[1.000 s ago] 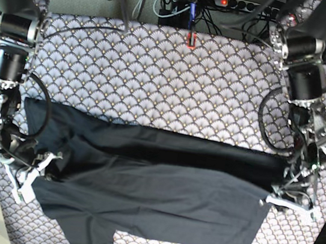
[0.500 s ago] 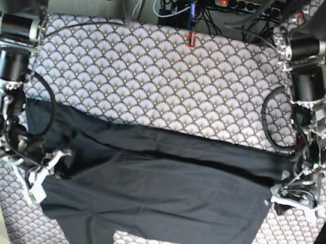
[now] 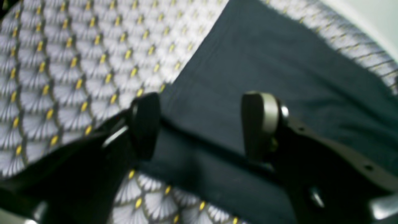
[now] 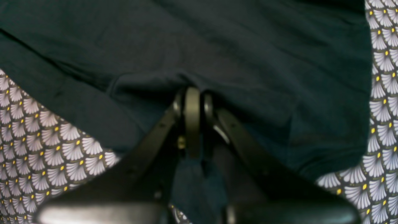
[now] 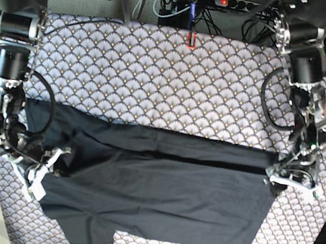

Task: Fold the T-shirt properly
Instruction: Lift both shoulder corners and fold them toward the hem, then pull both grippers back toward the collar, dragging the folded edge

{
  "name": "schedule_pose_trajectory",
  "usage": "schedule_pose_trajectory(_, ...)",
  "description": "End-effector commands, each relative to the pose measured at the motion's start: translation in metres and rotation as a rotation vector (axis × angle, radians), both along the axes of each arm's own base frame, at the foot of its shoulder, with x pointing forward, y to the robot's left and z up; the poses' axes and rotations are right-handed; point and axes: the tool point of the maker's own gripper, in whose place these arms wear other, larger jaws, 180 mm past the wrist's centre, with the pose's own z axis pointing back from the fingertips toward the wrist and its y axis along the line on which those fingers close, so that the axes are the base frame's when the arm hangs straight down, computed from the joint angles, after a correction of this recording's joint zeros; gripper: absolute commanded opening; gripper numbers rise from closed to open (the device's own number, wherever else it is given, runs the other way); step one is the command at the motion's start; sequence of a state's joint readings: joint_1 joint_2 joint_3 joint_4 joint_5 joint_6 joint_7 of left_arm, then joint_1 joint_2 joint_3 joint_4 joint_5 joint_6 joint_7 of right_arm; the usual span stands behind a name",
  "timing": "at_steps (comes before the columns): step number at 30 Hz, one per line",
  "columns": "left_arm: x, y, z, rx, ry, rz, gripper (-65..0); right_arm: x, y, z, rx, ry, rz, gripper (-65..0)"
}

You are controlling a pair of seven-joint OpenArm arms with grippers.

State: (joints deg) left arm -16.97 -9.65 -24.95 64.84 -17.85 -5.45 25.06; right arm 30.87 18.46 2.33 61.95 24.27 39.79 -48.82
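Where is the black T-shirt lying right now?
In the base view the T-shirt lies spread across the near half of the patterned tablecloth, stretching between the two arms, its top edge folded over into a long band.

Fan-patterned tablecloth point(image 5: 175, 81) covers table; black T-shirt point(image 5: 160, 188) lies on it.

Even indoor light, blurred wrist views, soft shadows

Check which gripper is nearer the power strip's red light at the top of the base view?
Left. The left gripper sits at the T-shirt's edge, below and right of the red light. The right gripper is at the far lower corner, jaws shut on cloth.
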Motion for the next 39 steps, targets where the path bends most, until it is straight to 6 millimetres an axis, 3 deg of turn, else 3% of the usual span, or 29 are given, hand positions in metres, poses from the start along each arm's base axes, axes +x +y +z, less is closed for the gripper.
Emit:
schedule_pose_trajectory(1,0.014,0.006,0.03,0.023,-0.087,0.003,-24.6,0.014,-0.005,0.026,0.009,-0.073,-0.004,-65.0)
schedule_pose_trajectory(8,0.007,0.009,0.022,0.026,-0.067,0.007,-24.6,0.015,-0.005,0.027,0.005,-0.068,-0.004,-64.1)
schedule_pose_trajectory(19,0.002,0.01,0.015,0.029,-0.049,0.007,-24.6,0.014,-0.006,0.026,0.014,-0.072,-0.011,-29.2)
schedule_pose_trajectory(22,-0.002,0.01,0.012,0.032,-0.042,0.006,-24.6,0.01,-0.01,0.021,0.006,-0.056,-0.013,-23.1)
schedule_pose_trajectory(26,-0.014,0.009,0.014,0.053,-0.047,-0.003,-24.3,-0.01,-0.025,-0.002,-0.022,-0.003,-0.027,-22.3)
schedule_pose_trajectory(32,-0.043,0.007,0.028,0.121,-0.081,-0.023,-24.2,-0.05,-0.063,-0.036,-0.029,0.074,-0.114,-22.4)
schedule_pose_trajectory(35,-0.055,0.007,0.02,0.134,-0.059,-0.028,-24.2,-0.067,-0.069,-0.04,-0.038,0.067,-0.127,-22.0)
schedule_pose_trajectory(39,-0.059,0.009,0.003,0.121,-0.023,-0.019,-24.2,-0.082,-0.057,-0.034,-0.069,0.028,-0.086,-22.0)
